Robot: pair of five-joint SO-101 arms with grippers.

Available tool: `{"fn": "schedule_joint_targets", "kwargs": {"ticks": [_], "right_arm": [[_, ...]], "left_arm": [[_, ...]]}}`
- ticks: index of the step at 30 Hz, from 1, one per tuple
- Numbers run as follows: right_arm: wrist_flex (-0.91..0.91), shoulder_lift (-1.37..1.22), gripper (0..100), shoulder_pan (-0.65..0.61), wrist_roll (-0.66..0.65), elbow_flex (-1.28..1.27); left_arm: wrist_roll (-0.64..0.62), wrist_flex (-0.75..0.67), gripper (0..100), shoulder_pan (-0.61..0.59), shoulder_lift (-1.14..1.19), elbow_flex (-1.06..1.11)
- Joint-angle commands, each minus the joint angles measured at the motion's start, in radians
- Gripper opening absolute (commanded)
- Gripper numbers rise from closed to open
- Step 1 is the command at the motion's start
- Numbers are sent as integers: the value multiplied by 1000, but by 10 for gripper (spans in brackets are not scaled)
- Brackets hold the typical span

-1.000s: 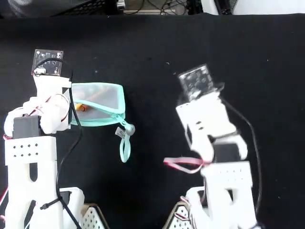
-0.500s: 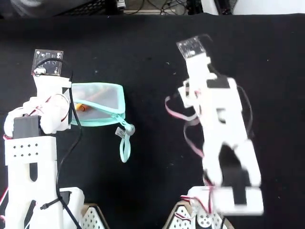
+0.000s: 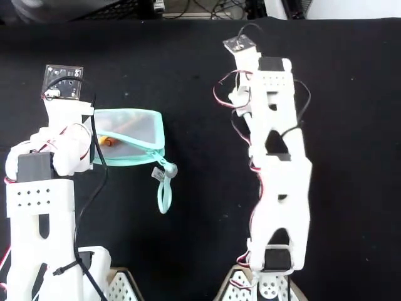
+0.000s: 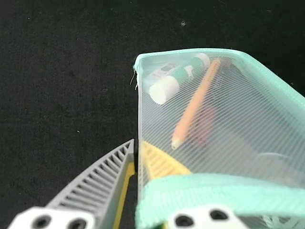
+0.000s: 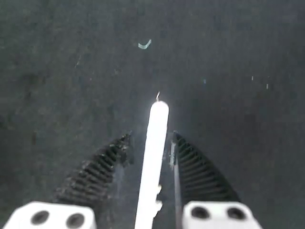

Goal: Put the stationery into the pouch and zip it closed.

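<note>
A teal mesh pouch point(image 3: 131, 133) lies on the black table, its zipper pull and strap point(image 3: 164, 182) trailing toward the front. In the left wrist view a glue stick point(image 4: 174, 80) and an orange pencil point(image 4: 195, 102) show through the pouch point(image 4: 228, 138). My left gripper point(image 4: 138, 145) is shut on the pouch's near edge, one finger on each side of the mesh; in the high view it sits at the pouch's left end point(image 3: 94, 141). My right arm is stretched toward the table's far side. Its gripper point(image 3: 241, 53) point(image 5: 150, 138) holds a white pen point(image 5: 155, 138) that points past the fingertips.
Black cloth point(image 3: 188, 75) covers the whole table, with small specks point(image 5: 145, 44) on it. The right arm's long body point(image 3: 276, 163) lies to the right of the pouch. Cables and equipment point(image 3: 200, 7) sit beyond the table's far edge.
The right arm has unfolded from a tucked pose near its base and stretched out toward the table's far side. The left arm and the pouch have stayed still.
</note>
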State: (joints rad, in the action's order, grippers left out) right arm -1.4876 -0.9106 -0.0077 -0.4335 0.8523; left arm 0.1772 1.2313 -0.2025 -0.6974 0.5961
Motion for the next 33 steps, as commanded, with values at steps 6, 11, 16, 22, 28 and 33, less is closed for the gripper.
{"fn": "schedule_joint_targets", "kwargs": {"ticks": [6, 11, 16, 22, 28, 33], "right_arm": [[-175, -334, 125, -15, -84, 544], [-247, -487, 115, -15, -109, 748], [-273, -483, 13, -11, -106, 812], [-279, -398, 12, -11, -41, 814], [-281, -285, 12, -11, 60, 803], [-284, -176, 12, -11, 121, 794]], "left_arm": [[6, -6, 30, -1, 11, 8], [6, -6, 30, -1, 11, 8], [6, -6, 30, -1, 11, 8], [6, -6, 30, -1, 11, 8], [6, -6, 30, -2, 11, 8], [6, -8, 30, -1, 11, 8]]}}
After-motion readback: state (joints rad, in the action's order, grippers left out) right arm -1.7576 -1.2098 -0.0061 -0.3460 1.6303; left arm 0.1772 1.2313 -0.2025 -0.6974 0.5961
